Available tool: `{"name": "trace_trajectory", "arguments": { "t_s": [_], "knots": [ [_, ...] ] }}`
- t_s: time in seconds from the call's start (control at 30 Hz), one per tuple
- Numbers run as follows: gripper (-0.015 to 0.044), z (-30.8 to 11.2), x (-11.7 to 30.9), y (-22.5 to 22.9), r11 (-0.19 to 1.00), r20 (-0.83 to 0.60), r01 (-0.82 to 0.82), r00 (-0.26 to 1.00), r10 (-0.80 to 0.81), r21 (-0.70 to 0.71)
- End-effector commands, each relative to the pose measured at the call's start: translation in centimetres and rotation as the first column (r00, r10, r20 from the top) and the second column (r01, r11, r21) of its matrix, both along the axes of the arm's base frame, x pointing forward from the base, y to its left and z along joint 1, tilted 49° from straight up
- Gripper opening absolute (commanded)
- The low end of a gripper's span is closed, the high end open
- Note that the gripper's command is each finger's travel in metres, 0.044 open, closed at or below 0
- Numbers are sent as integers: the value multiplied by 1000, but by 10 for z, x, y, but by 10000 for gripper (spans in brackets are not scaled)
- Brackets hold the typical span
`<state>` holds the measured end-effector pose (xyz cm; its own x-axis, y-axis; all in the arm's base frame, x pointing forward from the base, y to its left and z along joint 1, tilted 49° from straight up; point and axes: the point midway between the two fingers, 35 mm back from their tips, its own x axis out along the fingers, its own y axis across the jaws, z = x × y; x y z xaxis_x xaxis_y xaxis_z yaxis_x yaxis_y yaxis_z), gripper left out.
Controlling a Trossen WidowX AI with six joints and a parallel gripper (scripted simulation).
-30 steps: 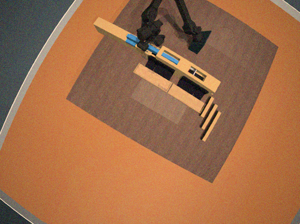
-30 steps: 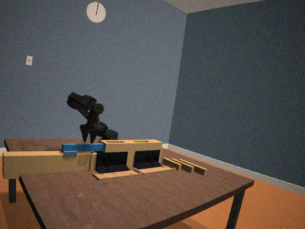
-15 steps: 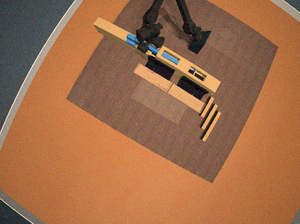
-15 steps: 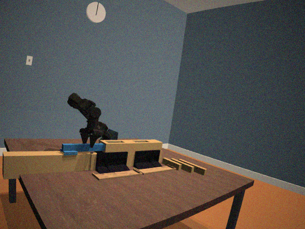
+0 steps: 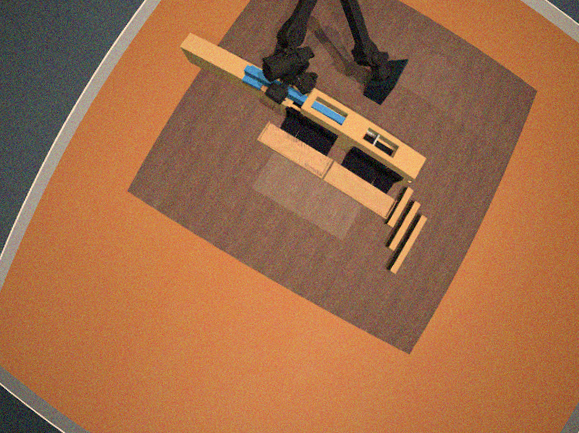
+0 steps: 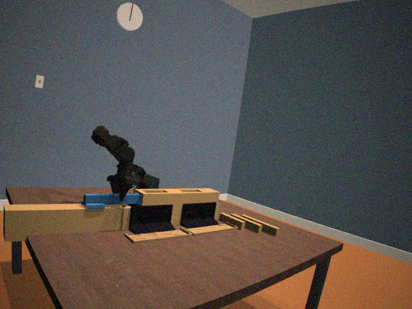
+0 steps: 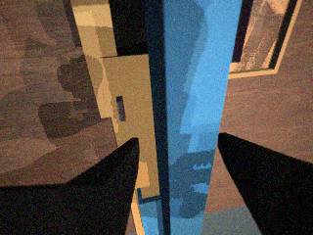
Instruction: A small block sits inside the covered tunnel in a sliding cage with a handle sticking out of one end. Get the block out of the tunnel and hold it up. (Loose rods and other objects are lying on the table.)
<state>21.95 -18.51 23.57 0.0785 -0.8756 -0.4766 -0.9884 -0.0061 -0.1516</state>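
Brown table (image 5: 296, 256) (image 6: 199, 262) (image 7: 269, 117) sits under the claw (image 5: 291, 87) (image 6: 123, 196) (image 7: 178, 141), which is part open around the blue bar (image 5: 328, 112) (image 6: 132, 198) (image 7: 188, 73), grip unclear. Beside it, the tunnel (image 5: 356, 128) (image 6: 177, 196) shows no clear block. Only the top view shows blue through its roof.

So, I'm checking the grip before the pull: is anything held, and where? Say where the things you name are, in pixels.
Nothing is held: the gripper (image 5: 290, 88) (image 6: 122, 196) (image 7: 178, 141) stands open astride the blue bar (image 5: 329, 112) (image 6: 106, 198) (image 7: 196, 88), a gap showing beside it.
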Motion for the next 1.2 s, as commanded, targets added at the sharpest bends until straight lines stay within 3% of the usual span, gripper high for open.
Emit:
{"name": "trace_trajectory", "arguments": {
  "t_s": [0.0, 0.13, 0.23, 0.3, 1.17],
  "knots": [
    [177, 0, 0, 0, 1000, 3, 3, 1000, -3, 0],
    [72, 0, 0, 0, 1000, 3, 3, 1000, -3, 0],
    [52, 0, 0, 0, 1000, 3, 3, 1000, -3, 0],
    [0, -1, 0, 1, 1000, 3, 3, 1000, -3, 0],
    [0, -53, 6, 35, 1000, -4, 0, 1000, 0, 4]
  ]
}}
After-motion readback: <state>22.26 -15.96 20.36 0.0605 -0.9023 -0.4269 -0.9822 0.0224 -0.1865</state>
